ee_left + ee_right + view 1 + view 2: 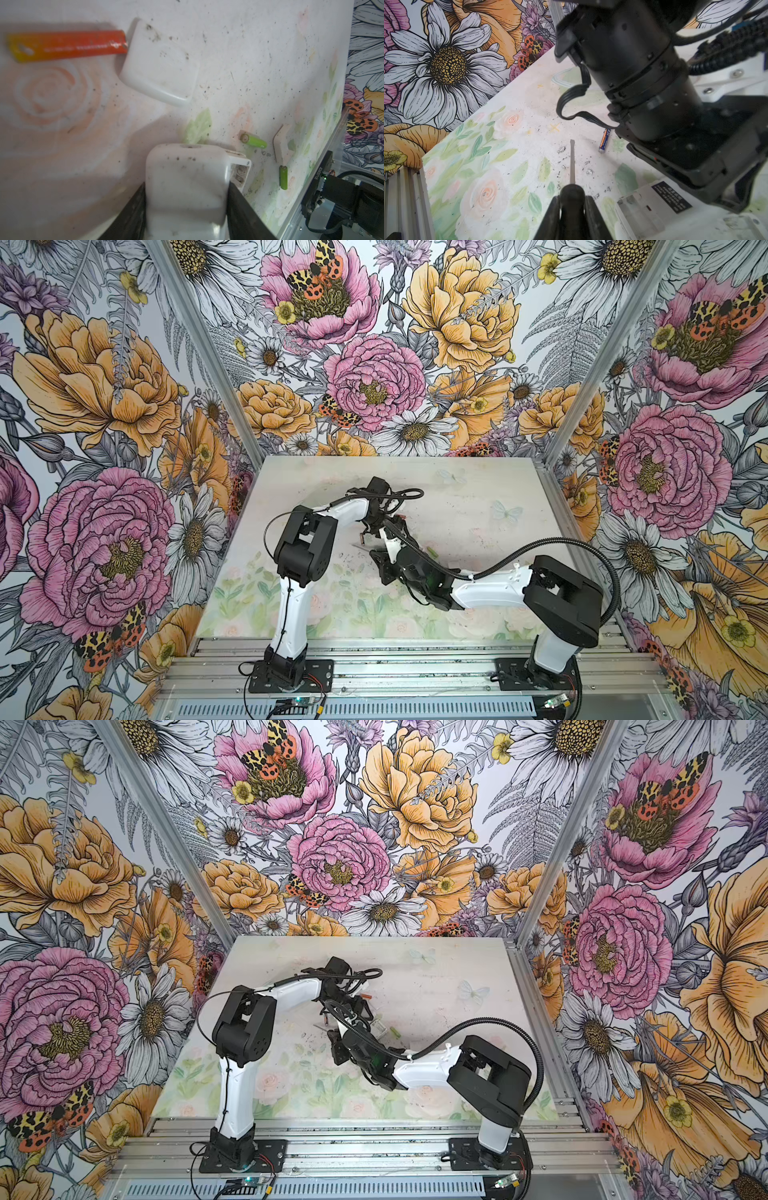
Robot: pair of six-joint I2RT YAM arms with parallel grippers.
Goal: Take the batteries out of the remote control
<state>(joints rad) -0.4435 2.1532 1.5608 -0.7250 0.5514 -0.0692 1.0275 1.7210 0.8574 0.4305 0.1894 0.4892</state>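
Looks late in the unloading: clamps the white remote (185, 176) in the left gripper (186, 195) and pinches the screwdriver (572, 162) by its handle in the right gripper (572, 207). Shows two green batteries (254, 141) loose on the table (249, 62) near the remote, and a copper-and-blue battery (604, 140) off the screwdriver tip. Calls next for checking the open bay (241, 172), seemingly empty, for a fourth.

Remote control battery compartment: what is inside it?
In the right wrist view the open compartment of the remote control shows bare slots and metal contacts, no battery. In the left wrist view the remote's body covers all but one end.
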